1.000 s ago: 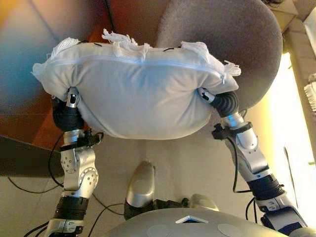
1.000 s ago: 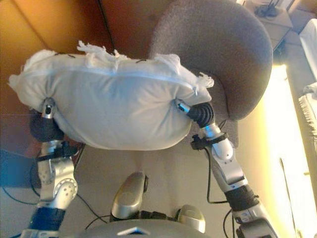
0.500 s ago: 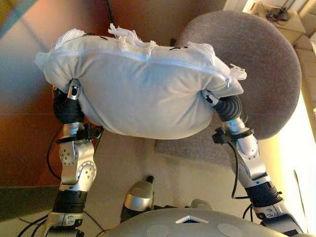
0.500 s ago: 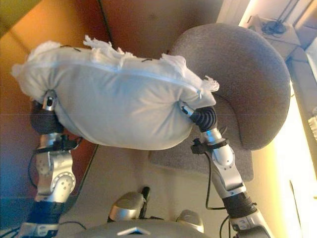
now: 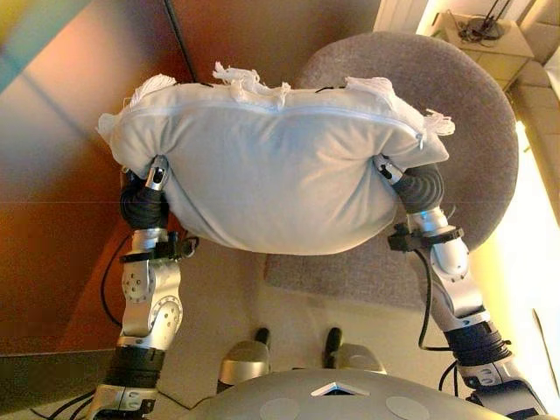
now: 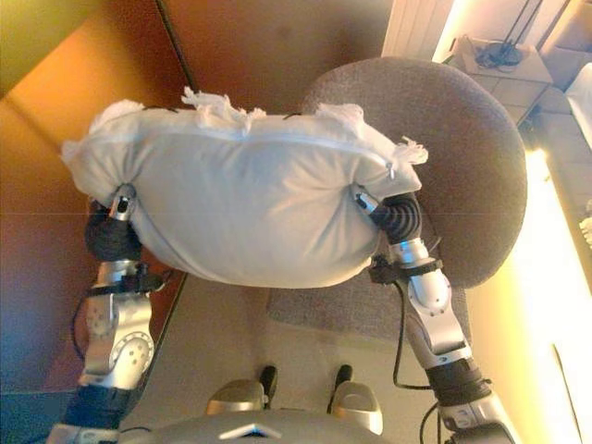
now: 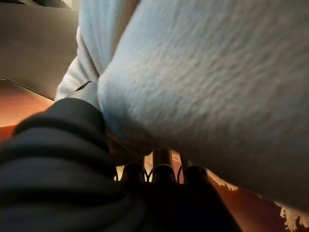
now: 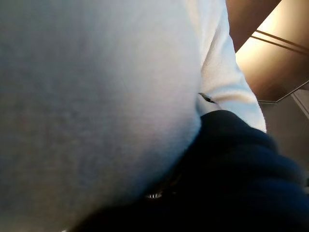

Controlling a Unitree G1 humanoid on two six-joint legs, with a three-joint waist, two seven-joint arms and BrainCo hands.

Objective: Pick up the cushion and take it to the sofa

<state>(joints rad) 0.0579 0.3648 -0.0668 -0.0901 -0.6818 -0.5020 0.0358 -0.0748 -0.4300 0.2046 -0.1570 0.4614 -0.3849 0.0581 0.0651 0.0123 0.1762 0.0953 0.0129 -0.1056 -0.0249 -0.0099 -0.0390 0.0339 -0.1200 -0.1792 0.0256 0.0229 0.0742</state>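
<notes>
While you carry it, the white cushion [image 5: 271, 175] hangs above the grey sofa seat [image 5: 455, 114], pressed between your left hand [image 5: 144, 197] and right hand [image 5: 411, 184]; their fingers are buried underneath, so grip cannot be judged.

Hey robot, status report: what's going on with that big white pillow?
Left hand and right hand under the white cushion, fingers hidden. Cushion held up between both hands. Grey seat right ahead; nothing in between.
</notes>
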